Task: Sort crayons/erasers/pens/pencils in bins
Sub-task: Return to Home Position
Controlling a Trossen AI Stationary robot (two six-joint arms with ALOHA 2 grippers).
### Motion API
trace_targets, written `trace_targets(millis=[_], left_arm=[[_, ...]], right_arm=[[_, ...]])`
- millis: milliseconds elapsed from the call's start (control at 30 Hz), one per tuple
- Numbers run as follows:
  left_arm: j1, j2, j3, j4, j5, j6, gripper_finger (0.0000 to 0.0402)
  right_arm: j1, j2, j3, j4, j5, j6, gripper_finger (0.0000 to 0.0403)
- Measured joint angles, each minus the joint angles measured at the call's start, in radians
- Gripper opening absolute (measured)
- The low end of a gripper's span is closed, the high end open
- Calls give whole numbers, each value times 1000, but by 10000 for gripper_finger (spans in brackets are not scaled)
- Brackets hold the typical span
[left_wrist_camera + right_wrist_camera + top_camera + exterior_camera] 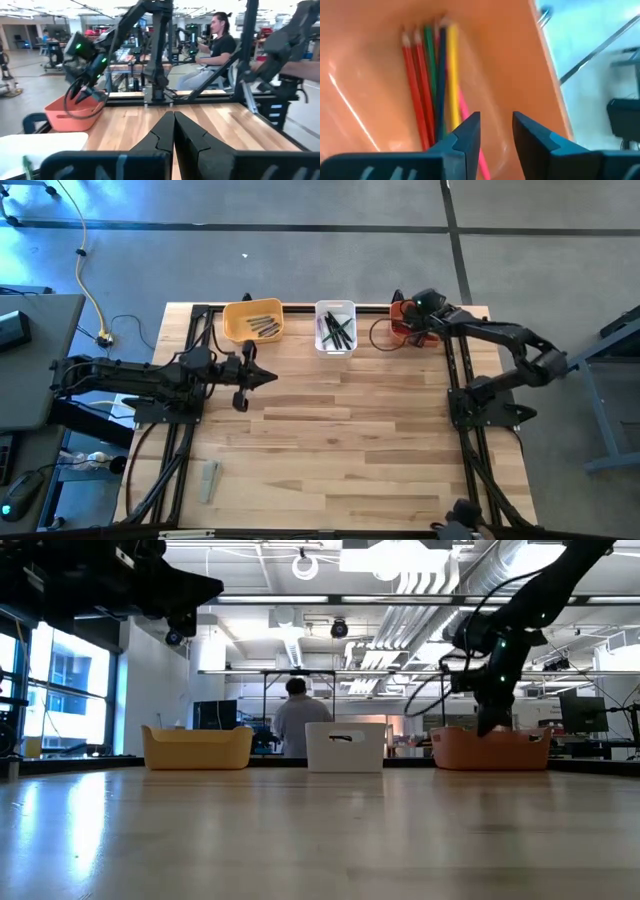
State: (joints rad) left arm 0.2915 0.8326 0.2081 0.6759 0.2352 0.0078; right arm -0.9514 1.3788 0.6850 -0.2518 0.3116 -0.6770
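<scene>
Pencils (432,80) lie bundled on the floor of the red-orange bin (510,50), red, green, yellow and what looks like a pink one, and the right gripper (495,119) hangs just above them with its fingers apart and nothing between them. To go home cleanly, that arm should rise straight up until its fingers clear the rim before swinging away, so it neither drags the bin nor snags a pencil. Meanwhile the left gripper (262,377), fingers pressed together and empty, waits over the table (350,440) near the yellow-orange bin (252,308).
</scene>
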Motion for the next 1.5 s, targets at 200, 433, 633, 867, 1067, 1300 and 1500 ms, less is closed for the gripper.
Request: trace_targets(millis=[200,433,633,867,1067,1300,1500], left_arm=[[31,-17,0,-56,21,14,0],[31,-108,0,-138,23,68,0],[31,-228,0,-253,23,75,0],[31,-338,0,-353,19,75,0],[30,-383,0,-383,19,82,0],[29,-415,0,-421,19,82,0],[29,-452,0,-446,19,82,0]], right_arm=[[42,-128,8,-29,-82,55,72],[100,-257,8,-4,-346,196,7],[219,-265,7,181,-447,280,2],[315,-261,-88,632,-660,417,0],[340,-261,-239,885,-665,498,0],[423,-303,-347,928,-581,513,0],[510,-470,-442,931,-477,494,0]])
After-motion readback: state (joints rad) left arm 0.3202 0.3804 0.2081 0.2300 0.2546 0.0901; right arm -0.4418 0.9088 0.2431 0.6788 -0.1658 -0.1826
